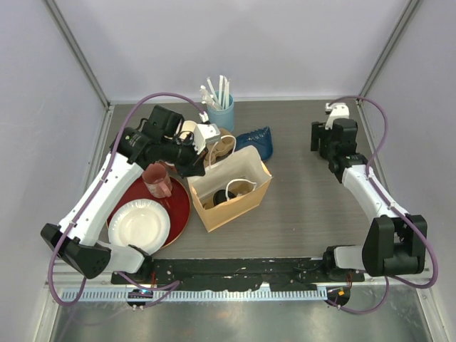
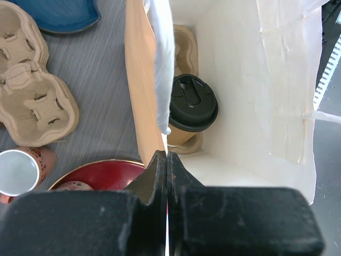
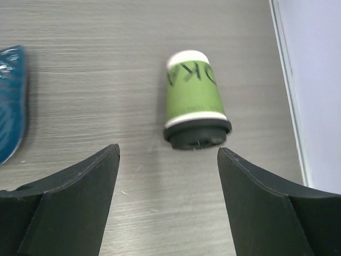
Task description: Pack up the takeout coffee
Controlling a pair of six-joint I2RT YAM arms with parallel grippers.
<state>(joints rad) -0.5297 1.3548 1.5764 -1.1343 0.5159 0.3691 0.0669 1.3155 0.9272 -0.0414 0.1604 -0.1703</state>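
Left gripper [image 2: 167,160]: fingers pressed together on the rim of the kraft-brown paper bag with white lining [image 2: 139,80]. Kraft-brown paper cup with black plastic lid [image 2: 193,102] is upright inside the bag. Right gripper [image 3: 168,151]: spread wide, empty. Green paper cup with black lid [image 3: 193,98] lies on its side just ahead of it, lid toward it. Risks: the cup rolls off as the jaws close, or a squeeze on the lid pops it.

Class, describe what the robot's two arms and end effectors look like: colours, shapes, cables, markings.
The left arm and right arm have white shells, black joints, and a purple cable looped alongside each. The left end effector and right end effector have matt black, wedge-shaped fingers. A small printed label shows on the left wrist.
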